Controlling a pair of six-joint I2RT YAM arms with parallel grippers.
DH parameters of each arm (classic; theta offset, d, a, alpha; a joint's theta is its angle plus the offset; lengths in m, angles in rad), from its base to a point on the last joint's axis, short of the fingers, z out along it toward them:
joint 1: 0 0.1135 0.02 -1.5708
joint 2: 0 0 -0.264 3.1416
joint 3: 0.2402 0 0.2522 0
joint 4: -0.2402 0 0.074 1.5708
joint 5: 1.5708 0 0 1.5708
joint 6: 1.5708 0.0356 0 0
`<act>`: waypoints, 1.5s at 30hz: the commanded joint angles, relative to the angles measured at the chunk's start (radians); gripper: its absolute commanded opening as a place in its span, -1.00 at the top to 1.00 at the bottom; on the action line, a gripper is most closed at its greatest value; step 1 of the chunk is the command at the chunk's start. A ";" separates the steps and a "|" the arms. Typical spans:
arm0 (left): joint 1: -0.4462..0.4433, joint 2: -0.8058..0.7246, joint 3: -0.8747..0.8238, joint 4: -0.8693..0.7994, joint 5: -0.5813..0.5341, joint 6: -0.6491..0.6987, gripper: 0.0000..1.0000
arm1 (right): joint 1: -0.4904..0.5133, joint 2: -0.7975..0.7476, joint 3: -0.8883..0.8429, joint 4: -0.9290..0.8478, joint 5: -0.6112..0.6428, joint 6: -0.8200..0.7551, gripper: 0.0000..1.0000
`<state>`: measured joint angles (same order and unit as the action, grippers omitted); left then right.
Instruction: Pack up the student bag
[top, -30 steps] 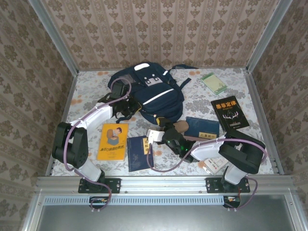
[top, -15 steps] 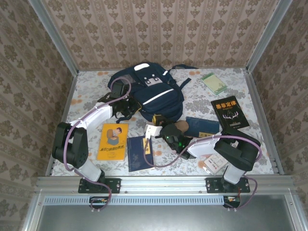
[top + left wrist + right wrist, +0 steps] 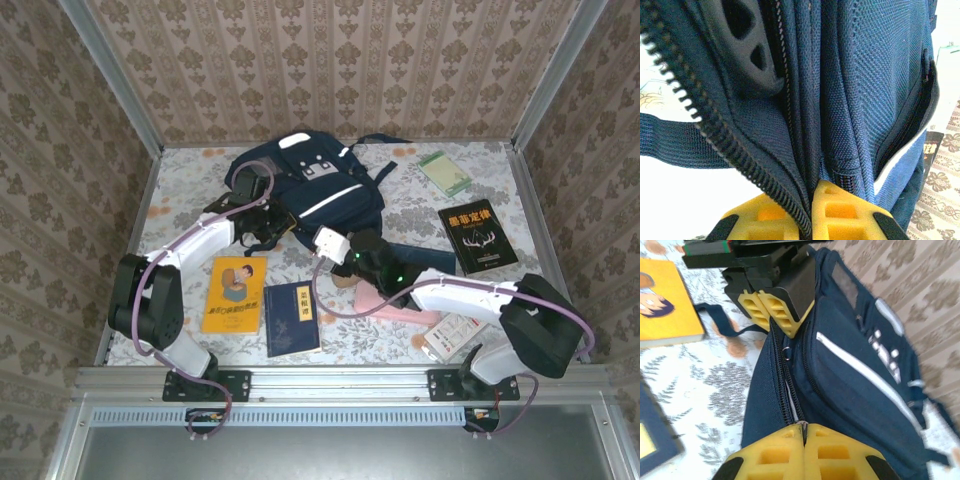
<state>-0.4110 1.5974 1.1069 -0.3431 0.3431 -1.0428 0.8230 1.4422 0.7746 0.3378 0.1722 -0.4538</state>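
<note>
The student bag [image 3: 318, 188], navy with white stripes, lies at the back middle of the table. My left gripper [image 3: 263, 227] is shut on the fabric beside the bag's zipper [image 3: 765, 185], its yellow fingertips [image 3: 840, 205] pinching the edge. From the right wrist view the left gripper [image 3: 771, 315] holds the far end of the zipper line on the bag [image 3: 860, 380]. My right gripper [image 3: 326, 240] sits at the bag's near edge. It is shut [image 3: 804, 432] on the small metal zipper pull [image 3: 803, 426]. The zipper between the two grippers is slightly parted, showing pale lining.
A yellow book [image 3: 235, 293] and a dark blue book [image 3: 291, 317] lie near the front left. A black book [image 3: 477, 234], a green booklet [image 3: 444, 172], a blue book [image 3: 428, 258], a pink flat item [image 3: 390, 302] and a white packet [image 3: 455, 333] lie on the right.
My right gripper rose a little at the bag's near edge and closed on the zipper pull. The left gripper kept its hold.
</note>
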 commanded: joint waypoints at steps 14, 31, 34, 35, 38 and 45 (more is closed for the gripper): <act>0.011 -0.014 -0.014 0.085 -0.041 0.038 0.94 | -0.183 0.006 0.181 -0.500 -0.403 0.724 1.00; 0.049 -0.010 -0.030 0.061 -0.023 0.102 0.96 | -0.234 0.069 0.204 -0.607 -0.210 0.911 1.00; 0.049 -0.001 -0.013 0.032 -0.018 0.142 0.96 | -0.259 0.059 0.178 -0.596 -0.191 0.971 1.00; 0.049 -0.003 -0.015 0.030 -0.020 0.150 0.96 | -0.281 0.061 0.163 -0.576 -0.228 0.986 1.00; 0.051 -0.008 -0.018 0.021 -0.023 0.172 0.98 | -0.314 0.069 0.154 -0.546 -0.253 0.993 1.00; 0.051 -0.011 -0.018 -0.002 -0.025 0.218 0.98 | -0.320 0.036 0.140 -0.501 -0.220 0.890 1.00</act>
<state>-0.3759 1.6020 1.0599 -0.3485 0.3508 -0.8989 0.5102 1.4979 0.9051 -0.1524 -0.0856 0.4839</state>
